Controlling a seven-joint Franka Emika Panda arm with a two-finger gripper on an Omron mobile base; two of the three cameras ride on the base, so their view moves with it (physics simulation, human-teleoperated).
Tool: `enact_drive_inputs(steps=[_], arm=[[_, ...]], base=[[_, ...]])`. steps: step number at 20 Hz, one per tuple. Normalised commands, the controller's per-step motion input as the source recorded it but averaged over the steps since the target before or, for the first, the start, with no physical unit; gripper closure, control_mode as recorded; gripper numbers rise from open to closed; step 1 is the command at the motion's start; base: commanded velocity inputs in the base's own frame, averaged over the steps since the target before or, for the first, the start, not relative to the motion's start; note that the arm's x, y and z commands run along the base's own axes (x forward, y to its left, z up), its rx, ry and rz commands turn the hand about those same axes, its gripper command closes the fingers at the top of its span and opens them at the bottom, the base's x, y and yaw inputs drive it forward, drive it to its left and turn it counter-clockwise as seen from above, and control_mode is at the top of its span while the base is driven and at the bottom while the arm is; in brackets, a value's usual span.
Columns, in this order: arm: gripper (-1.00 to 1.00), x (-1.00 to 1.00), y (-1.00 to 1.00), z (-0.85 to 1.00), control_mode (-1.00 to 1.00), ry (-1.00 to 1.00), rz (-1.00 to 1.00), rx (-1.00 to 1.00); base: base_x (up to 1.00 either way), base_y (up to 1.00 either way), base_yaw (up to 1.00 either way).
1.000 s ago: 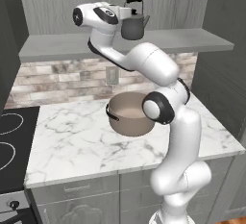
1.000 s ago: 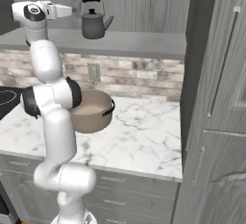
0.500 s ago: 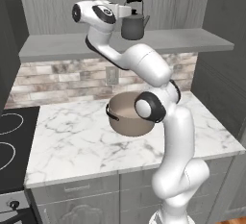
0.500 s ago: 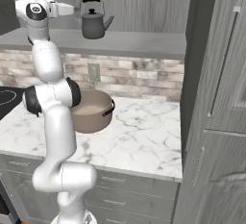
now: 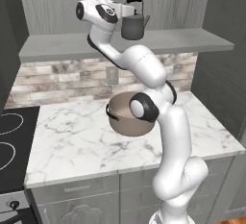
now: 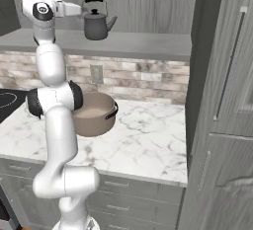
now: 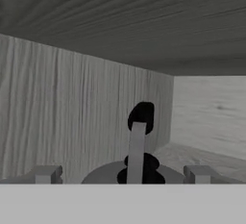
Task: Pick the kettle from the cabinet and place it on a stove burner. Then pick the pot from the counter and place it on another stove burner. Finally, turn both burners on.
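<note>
Upper centre of the left base view: small dark grey metal kettle with a tall arched black handle is standing upright on the flat grey shelf of the grey wood-grain wall cabinet. White arm is reaching up to shelf height, with its fingers sitting at the kettle's left side near the handle. In the hand view the two finger tips are standing wide apart at the lower left and lower right, with the kettle's lid and handle between them; no contact showing, kettle not gripped. In the right base view the kettle is appearing at upper centre-left, spout pointing right, just beside the hand. Wide round tan-brown pot with black side handles is resting on the white marble bench at frame centre, partly behind the arm's elbow. Black glass stovetop with thin white ring burners is lying at the left edge of the left base view.
</note>
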Motion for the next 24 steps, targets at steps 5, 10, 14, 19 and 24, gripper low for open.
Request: enact_drive_inputs(steps=[5, 10, 14, 19, 24], arm=[[-1.0, -0.01, -0.48, -0.3, -1.0, -0.02, -0.02, 0.0], [-1.0, 0.0, -0.08, 0.0, -1.0, -0.02, 0.0, 0.01], [1.0, 0.0, 0.0, 0.0, -1.0, 0.0, 0.0, 0.0], [1.0, 0.0, 0.0, 0.0, -1.0, 0.0, 0.0, 0.0], [1.0, 0.0, 0.0, 0.0, -1.0, 0.0, 0.0, 0.0]], base=[[0.0, 0.0, 0.0], [0.0, 0.0, 0.0], [0.0, 0.0, 0.0], [0.0, 0.0, 0.0], [0.0, 0.0, 0.0]])
